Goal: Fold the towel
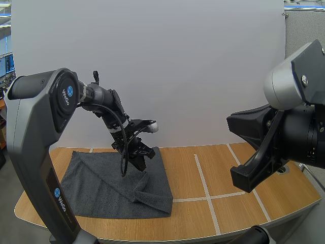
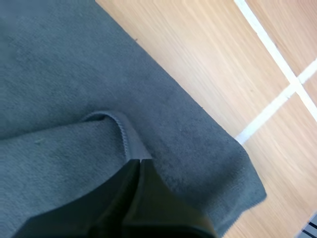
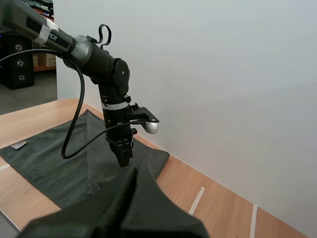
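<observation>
dark grey towel [image 1: 101, 183] on the wooden table [image 1: 244, 198], one gripper on it.
high view: the towel lies on the table's left part, a peak of cloth standing up under the left gripper [image 1: 141, 163]. left wrist view: its fingers [image 2: 148, 198] are clamped together on a raised hem of the towel. right wrist view: the right gripper [image 3: 136, 171], fingers together on nothing, faces the left arm.

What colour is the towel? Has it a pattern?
The towel is plain dark grey, no pattern; best in the left wrist view.
</observation>
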